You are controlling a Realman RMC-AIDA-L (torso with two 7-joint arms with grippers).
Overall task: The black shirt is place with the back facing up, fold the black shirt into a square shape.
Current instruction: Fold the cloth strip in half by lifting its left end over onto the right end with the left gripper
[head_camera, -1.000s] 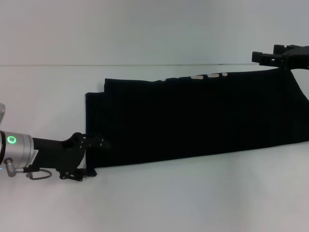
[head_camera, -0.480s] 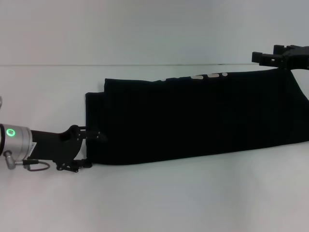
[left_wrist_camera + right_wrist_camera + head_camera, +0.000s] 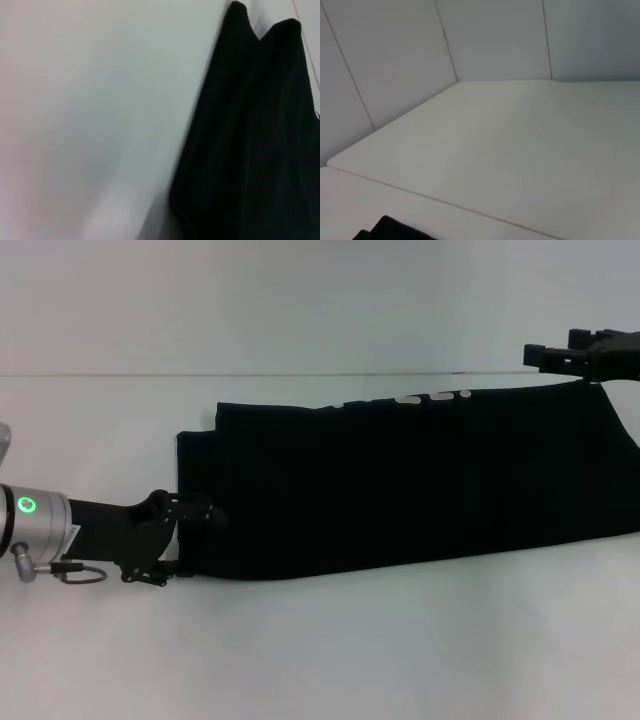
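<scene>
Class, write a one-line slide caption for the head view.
Black shirt folded into a long band on a white table; left end effector at its near-left corner, right end effector at far right.

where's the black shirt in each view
Head view: the black shirt lies as a long folded band across the white table, left third to right edge.
Left wrist view: fills the right side.
Right wrist view: only a corner at the bottom edge.
Shared landmark: the white table.

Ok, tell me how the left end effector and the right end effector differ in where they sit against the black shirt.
The left end effector sits at the black shirt's near left corner; the right end effector sits at its far right corner. The left shows its silver wrist and green light in the head view; the right is cut off by the frame edge. Both are black and at the shirt's edge.
</scene>
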